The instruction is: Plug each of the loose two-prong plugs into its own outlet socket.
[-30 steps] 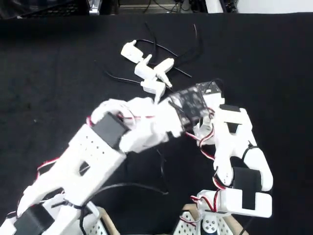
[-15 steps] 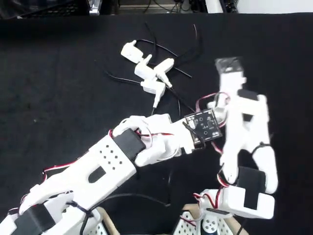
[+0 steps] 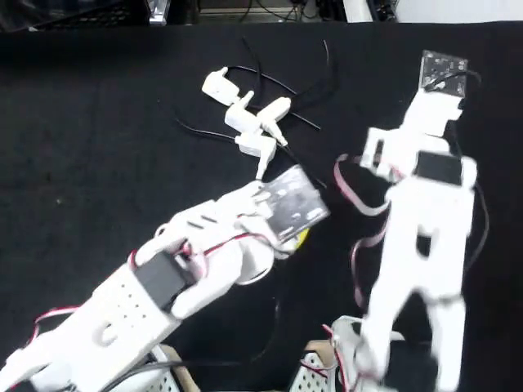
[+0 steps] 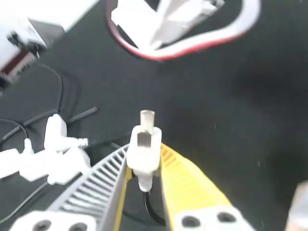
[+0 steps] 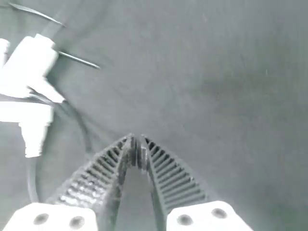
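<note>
My left gripper point(image 4: 144, 150) is shut on a white two-prong plug point(image 4: 143, 144), which stands up between the grey and yellow fingers with its black cord trailing back. In the high view the left arm point(image 3: 163, 282) comes in from the lower left, and its yellow finger point(image 3: 301, 238) shows under the wrist board. Several more white plugs point(image 3: 245, 114) with black cords lie in a cluster at the table's far middle, and they also show as plugs point(image 4: 53, 159) beside my left gripper. My right gripper point(image 5: 137, 142) is shut above bare black cloth, and loose plugs point(image 5: 29, 72) lie off to one side.
The right arm point(image 3: 425, 188) stretches upright toward the far right of the table. Black cloth point(image 3: 98, 122) covers the whole table. Loose black cords point(image 3: 310, 65) spread around the plug cluster. The arm bases point(image 3: 327, 371) sit at the near edge.
The right arm has risen and stretched away. The left arm has turned, with the plug in its gripper.
</note>
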### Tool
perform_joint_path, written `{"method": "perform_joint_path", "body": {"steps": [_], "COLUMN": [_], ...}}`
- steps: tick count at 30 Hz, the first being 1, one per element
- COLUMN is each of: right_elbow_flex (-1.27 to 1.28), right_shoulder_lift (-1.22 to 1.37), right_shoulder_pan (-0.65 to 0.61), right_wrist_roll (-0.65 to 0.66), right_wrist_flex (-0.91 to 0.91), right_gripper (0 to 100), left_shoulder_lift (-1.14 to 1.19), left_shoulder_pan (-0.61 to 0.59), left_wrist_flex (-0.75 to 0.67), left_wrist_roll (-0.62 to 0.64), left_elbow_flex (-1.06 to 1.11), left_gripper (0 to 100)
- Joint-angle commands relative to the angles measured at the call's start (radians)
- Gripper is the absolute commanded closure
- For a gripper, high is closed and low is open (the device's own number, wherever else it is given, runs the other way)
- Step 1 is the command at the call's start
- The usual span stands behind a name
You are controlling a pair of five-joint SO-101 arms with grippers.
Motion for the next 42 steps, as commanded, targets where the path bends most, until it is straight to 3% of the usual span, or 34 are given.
{"method": "perform_joint_path", "body": {"steps": [1,4,8,15,29,36,42], "right_elbow_flex": [0.108,0.213,0.337,0.412,0.289,0.242,0.349], "right_shoulder_lift": [-0.392,-0.636,-0.852,-0.903,-1.007,-1.069,-1.078], "right_shoulder_pan": [-0.143,-0.252,-0.358,-0.543,-0.562,-0.79,-0.738], "right_wrist_roll": [-0.028,-0.005,0.147,0.255,0.269,0.371,0.379], "right_wrist_flex": [0.02,-0.005,-0.048,-0.003,0.041,0.232,0.189], "right_gripper": [98.5,98.5,98.5,98.5,98.5,98.5,98.5], "left_shoulder_lift": [-0.206,-0.333,-0.45,-0.43,-0.407,-0.278,-0.138], "left_shoulder_pan": [0.008,0.012,0.042,0.048,0.036,-0.047,-0.045], "left_wrist_flex": [-0.193,-0.215,-0.18,-0.181,-0.193,-0.304,-0.302], "left_wrist_roll": [0.026,0.026,0.026,0.026,0.018,0.02,0.025], "left_elbow_flex": [0.196,0.302,0.375,0.383,0.414,0.417,0.331], "left_gripper": [97,97,97,97,97,97,97]}}
